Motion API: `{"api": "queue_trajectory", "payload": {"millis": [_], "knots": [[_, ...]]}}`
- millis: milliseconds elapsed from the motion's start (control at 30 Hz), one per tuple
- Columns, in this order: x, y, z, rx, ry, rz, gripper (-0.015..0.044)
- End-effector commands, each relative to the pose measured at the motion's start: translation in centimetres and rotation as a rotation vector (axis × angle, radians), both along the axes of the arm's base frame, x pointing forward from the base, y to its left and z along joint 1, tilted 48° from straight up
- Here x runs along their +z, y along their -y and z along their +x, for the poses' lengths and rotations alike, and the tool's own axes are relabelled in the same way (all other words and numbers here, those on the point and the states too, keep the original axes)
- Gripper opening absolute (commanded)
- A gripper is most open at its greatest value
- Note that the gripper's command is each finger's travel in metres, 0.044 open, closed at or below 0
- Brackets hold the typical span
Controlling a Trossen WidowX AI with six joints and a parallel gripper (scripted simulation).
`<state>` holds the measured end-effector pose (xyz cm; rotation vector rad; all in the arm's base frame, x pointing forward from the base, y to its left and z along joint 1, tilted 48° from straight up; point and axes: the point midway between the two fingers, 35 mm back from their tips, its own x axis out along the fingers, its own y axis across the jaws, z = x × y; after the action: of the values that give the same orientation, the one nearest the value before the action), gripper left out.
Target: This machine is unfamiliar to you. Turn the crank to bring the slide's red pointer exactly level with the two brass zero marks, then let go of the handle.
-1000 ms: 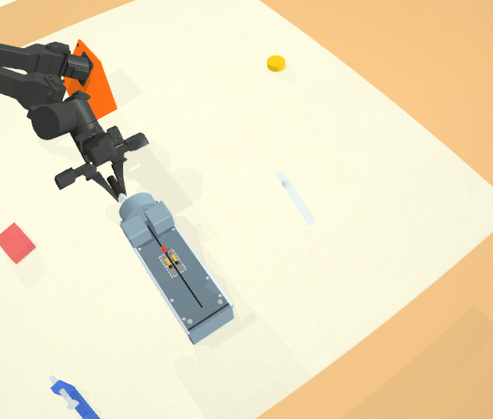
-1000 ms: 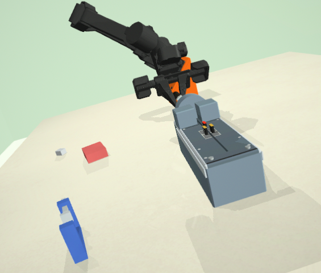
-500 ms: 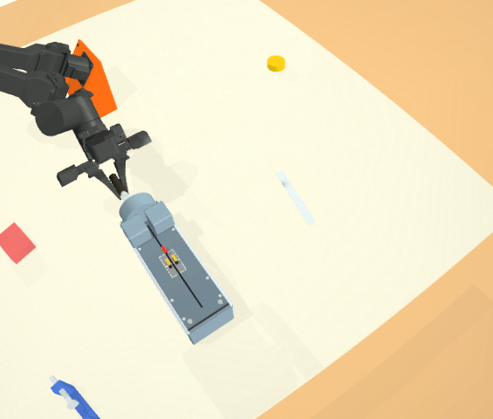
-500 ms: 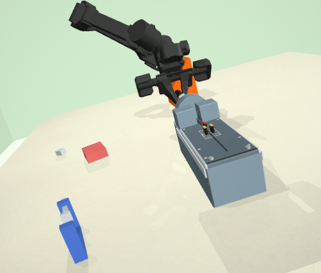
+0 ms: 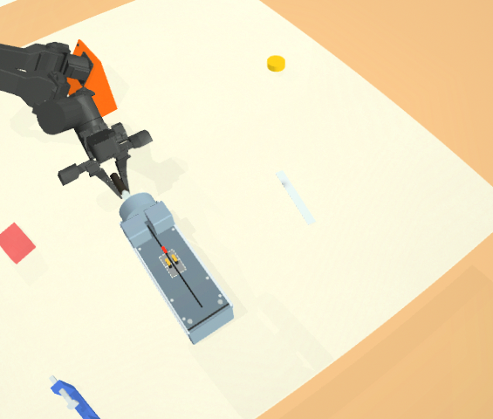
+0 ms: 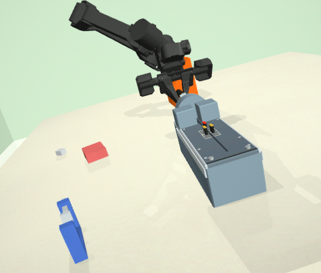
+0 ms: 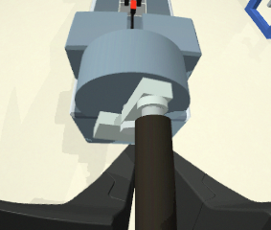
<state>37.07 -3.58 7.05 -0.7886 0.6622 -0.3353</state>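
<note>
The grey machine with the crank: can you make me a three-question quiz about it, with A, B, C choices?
1. Where is the red pointer?
A. Just short of the brass marks, on the crank's side
B. At the far end of the slot
C. Off the machine

2. How many brass marks are there?
A. One
B. Two
C. Four

3. What is the gripper doing?
A. Open above the table
B. Shut on the dark handle
C. Holding the yellow disc

Answers:
1 A, the top view shows red a little nearer the crank than the marks.
2 B, a pair flanks the slot.
3 B, the wrist view shows the jaws closed around the handle.
</note>
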Motion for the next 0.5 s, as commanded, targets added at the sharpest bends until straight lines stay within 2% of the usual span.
{"api": "queue_trajectory", "payload": {"millis": [0,467], "knots": [[-0.51,-0.76,-0.03,0.025,-0.012,0.007,0.0],[-0.76,-0.92,-0.02,0.025,-0.012,0.007,0.0]]}}
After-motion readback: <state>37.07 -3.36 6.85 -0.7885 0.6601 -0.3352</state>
